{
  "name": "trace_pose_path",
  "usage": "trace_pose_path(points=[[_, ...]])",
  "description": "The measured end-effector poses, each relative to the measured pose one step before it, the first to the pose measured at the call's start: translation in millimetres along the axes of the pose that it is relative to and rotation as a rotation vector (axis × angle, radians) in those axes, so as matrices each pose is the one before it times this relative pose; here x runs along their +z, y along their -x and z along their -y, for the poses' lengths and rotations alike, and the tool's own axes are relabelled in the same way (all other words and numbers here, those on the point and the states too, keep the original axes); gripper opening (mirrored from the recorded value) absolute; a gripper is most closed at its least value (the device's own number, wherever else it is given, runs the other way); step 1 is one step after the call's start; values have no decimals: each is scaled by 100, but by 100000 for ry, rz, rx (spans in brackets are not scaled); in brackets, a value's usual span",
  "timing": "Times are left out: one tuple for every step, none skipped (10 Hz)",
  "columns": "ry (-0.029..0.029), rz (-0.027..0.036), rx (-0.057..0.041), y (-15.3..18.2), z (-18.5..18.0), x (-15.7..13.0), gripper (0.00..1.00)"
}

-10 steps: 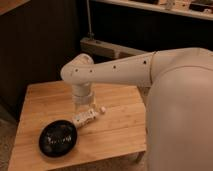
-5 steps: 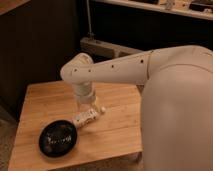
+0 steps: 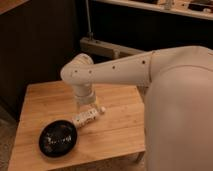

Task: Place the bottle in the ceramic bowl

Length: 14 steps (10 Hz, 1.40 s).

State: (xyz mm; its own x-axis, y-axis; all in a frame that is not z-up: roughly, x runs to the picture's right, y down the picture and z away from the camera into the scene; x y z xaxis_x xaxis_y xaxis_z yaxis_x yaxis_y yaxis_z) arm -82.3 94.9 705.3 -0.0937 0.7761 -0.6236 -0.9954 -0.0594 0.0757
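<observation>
Bottle point(image 3: 81, 119) lies on the table below the gripper point(image 3: 87, 115), beside ceramic bowl point(image 3: 57, 139).

Seemingly a lab workroom: wooden table point(image 3: 117, 127), dark cabinets point(image 3: 40, 45), hand point(image 3: 84, 109) above it.

My gripper point(image 3: 86, 111) hangs under my wrist point(image 3: 83, 93), right over the bottle point(image 3: 84, 118). I cannot tell whether I touch the bottle or only hover close. The bottle's label marks are too blurred to read. My arm point(image 3: 125, 70) covers the wooden table's point(image 3: 40, 100) far right corner. My body point(image 3: 180, 115) is cut off by the right and lower edges. Inside the ceramic bowl point(image 3: 58, 138) the pale speckles smear together.
</observation>
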Motion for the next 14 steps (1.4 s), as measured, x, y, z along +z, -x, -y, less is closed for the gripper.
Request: trace_pose_path(points=[[725,1296,9852,-73,666,96,65],[1312,-72,6703,-292,-670,200,65],[220,-397,1565,-93,12,83,65],[-2089,-1246,-1543,278,259,-278,65],[2205,2941,-10640,111,138,-156,65],[4208,3743,-5162,-360,400,-473,65],[3264,4874,-8058,-54,478,-434,65],[5140,4426,-10017,-441,-385,-623,65],[5089,5146,-10603,-239,337,-828,65],[4008,3525,-9320,-225,418,-535,65],[4140,2540,-7811,-163,-307,-488,65],[8591,4611,-16800,-421,75,-711,65],[3362,2061,-6882,5,-134,-258,65],[3917,3519,-9205,171,-189,-391,65]])
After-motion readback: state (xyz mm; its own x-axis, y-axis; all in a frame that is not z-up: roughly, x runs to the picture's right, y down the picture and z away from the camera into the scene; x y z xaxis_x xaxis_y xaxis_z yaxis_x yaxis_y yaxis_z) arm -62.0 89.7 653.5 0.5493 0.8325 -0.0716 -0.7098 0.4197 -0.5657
